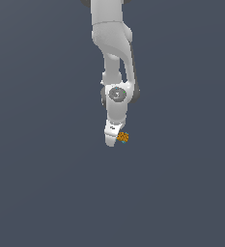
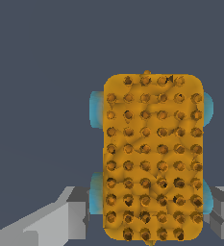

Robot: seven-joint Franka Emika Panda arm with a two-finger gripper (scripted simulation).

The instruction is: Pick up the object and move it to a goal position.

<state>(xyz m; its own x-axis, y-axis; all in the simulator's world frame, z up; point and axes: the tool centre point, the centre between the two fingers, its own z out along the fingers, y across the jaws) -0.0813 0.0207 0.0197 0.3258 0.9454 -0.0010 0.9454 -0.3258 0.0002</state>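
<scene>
Reaching straight down, the white robot gripper (image 1: 113,140) is squeezing its jaws on the small orange, dark-speckled block (image 2: 153,158).

This is a simulated scene, not a real room: a flat, uniform dark blue-grey ground (image 1: 36,193) fills both views, without walls, furniture or horizon. The white robot arm (image 1: 115,48) has smooth rendered surfaces, and there are no real shadows.
</scene>
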